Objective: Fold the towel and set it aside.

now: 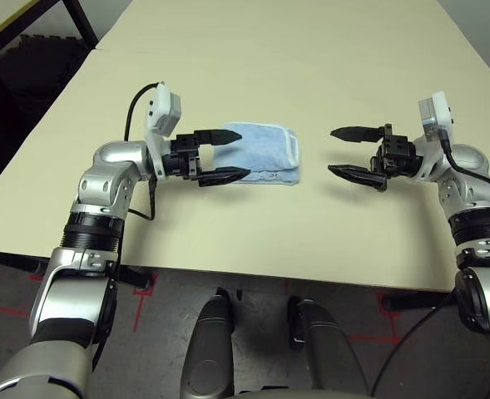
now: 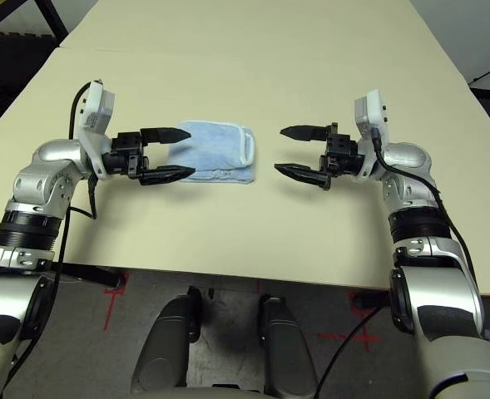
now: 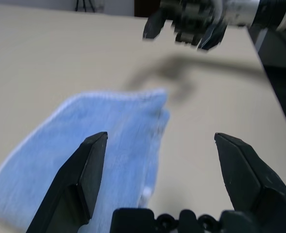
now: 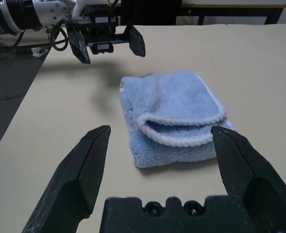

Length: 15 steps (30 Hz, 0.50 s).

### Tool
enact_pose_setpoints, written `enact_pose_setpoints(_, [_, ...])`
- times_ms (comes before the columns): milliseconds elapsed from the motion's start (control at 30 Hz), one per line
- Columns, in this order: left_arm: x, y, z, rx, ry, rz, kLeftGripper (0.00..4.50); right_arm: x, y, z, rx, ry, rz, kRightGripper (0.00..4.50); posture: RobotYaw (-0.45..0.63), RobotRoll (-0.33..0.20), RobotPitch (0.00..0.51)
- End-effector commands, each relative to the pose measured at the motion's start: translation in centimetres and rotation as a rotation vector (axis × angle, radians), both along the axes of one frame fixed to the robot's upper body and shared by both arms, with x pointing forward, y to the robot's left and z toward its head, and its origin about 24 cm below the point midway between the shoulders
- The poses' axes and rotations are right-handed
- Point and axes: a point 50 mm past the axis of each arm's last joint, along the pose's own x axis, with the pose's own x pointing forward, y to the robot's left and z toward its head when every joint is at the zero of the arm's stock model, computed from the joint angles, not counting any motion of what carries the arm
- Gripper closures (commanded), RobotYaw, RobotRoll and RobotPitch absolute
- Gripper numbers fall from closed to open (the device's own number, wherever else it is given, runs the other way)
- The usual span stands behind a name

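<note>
The light blue towel (image 1: 265, 152) lies folded into a small rectangle in the middle of the cream table (image 1: 311, 50), its white-edged flap on top at the end nearer my right arm. My left gripper (image 1: 236, 154) is open at the towel's left end, its fingers (image 3: 92, 160) spread above the cloth with nothing between them. My right gripper (image 1: 334, 151) is open too, a short gap to the right of the towel (image 4: 167, 97), and points at the flap end. From the right wrist, the left gripper (image 4: 111, 51) hovers beyond the towel's far end.
The table's front edge runs just below both forearms, with its left edge beside my left arm. A second table with a black frame (image 1: 78, 21) stands at the far left. Bare tabletop stretches behind and to both sides of the towel.
</note>
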Motion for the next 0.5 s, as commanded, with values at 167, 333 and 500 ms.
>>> enact_pose_setpoints(167, [-0.05,1.08,-1.09,0.032,-0.012,-0.012,0.0,-0.09,0.91,-1.31,-0.011,0.019,0.029,0.57,0.05,0.0,0.174])
enact_pose_setpoints(333, [-0.02,1.09,-0.93,0.041,-0.03,-0.025,0.0,0.03,1.22,-1.13,-0.013,0.004,0.044,2.41,0.06,0.0,0.174])
enact_pose_setpoints(500, [-0.06,0.92,-0.72,0.044,-0.043,-0.049,0.0,0.04,1.26,-1.04,-0.014,0.002,0.052,4.27,0.06,0.0,0.175])
